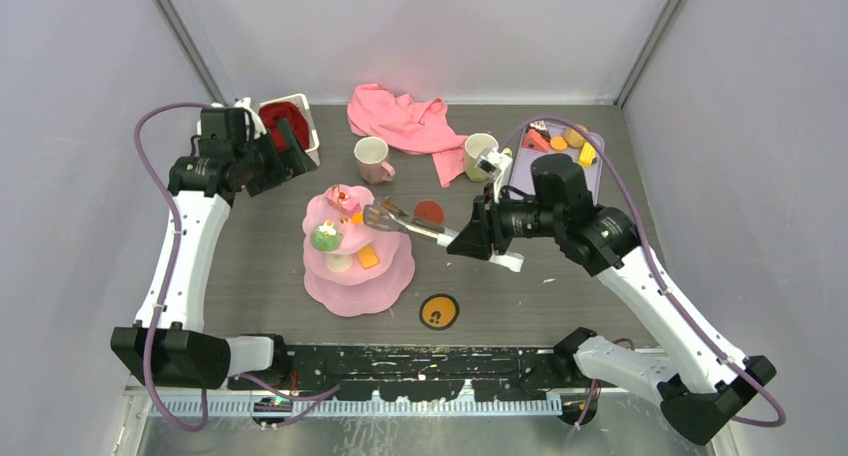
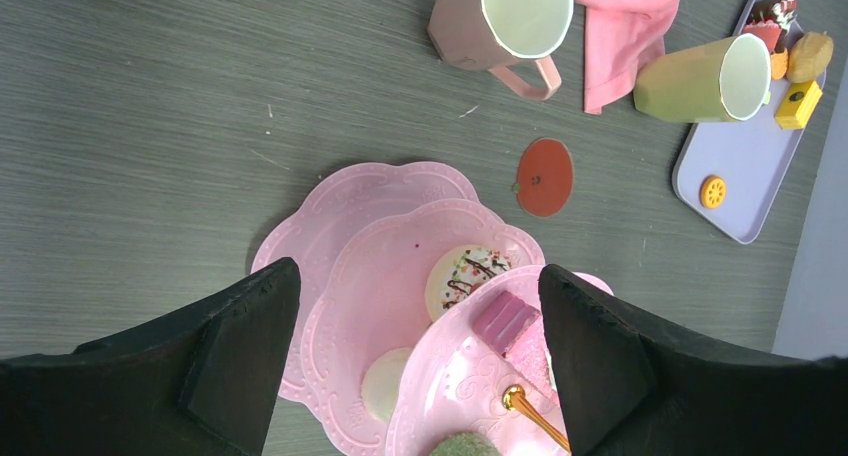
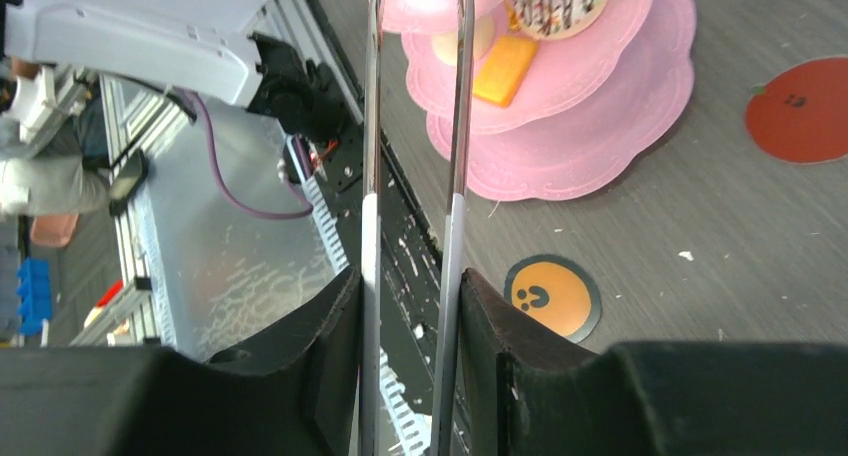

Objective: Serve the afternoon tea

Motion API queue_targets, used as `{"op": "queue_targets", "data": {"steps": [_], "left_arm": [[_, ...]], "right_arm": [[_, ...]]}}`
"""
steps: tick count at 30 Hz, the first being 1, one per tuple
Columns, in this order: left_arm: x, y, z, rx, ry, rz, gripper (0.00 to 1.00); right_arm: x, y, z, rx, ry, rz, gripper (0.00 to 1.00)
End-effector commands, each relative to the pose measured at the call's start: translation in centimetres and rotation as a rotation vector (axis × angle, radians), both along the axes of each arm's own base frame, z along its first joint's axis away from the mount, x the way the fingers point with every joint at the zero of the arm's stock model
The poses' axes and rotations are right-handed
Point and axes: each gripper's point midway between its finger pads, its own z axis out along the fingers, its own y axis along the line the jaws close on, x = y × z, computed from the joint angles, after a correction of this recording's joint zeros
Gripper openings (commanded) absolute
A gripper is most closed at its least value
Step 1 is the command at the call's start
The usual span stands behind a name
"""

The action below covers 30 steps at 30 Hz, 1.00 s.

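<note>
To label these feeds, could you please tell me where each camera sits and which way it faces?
Top external: above and behind the robot, looking down at the grey table; left arm and right arm show.
Left wrist: on the left arm, facing down past the open left gripper onto the pink three-tier scalloped cake stand.
Right wrist: on the right arm, looking along silver metal tongs held in the right gripper.
Shared: all show the stand.

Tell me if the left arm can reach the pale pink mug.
Probably yes: the left gripper is open and empty, and only bare table lies between it and the pale pink mug.
</note>
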Motion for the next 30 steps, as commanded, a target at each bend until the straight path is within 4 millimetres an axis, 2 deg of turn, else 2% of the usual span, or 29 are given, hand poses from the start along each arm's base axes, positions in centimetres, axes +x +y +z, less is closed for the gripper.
{"op": "queue_targets", "data": {"steps": [1,6,15,16,20,22,26,30], "left_arm": [[0.7,0.3,2.0,0.008,-0.070,0.007,0.88],[0.6,0.3,2.1,0.005,-0.070,0.008,0.88],[0.7,0.3,2.4,0.004,-0.076,0.010,0.88],[1.2,0.2,1.6,0.005,-0.051,0.010,0.88],[1.4,0.2,1.4,0.002,-0.044,0.012,0.88],[1.4,0.2,1.4,0.002,-0.046,0.011,0.88],[1.4,0.2,1.4,0.000,-0.045,0.010,0.88],[1.4,0.1,1.4,-0.005,-0.045,0.009,0.88]], "right_arm": [[-0.2,1.4,1.6,0.008,-0.085,0.064,0.23],[-0.2,1.8,0.8,-0.021,-0.079,0.085,0.24],[-0.1,3.2,1.2,0.008,-0.086,0.126,0.25],[-0.1,3.3,1.2,0.007,-0.086,0.130,0.25],[0.1,3.9,0.8,0.001,-0.081,0.134,0.25],[0.2,3.9,0.8,-0.003,-0.088,0.125,0.27],[0.1,3.7,0.9,-0.005,-0.098,0.119,0.42],[0.3,3.3,0.9,-0.020,-0.111,0.095,0.50]]}}
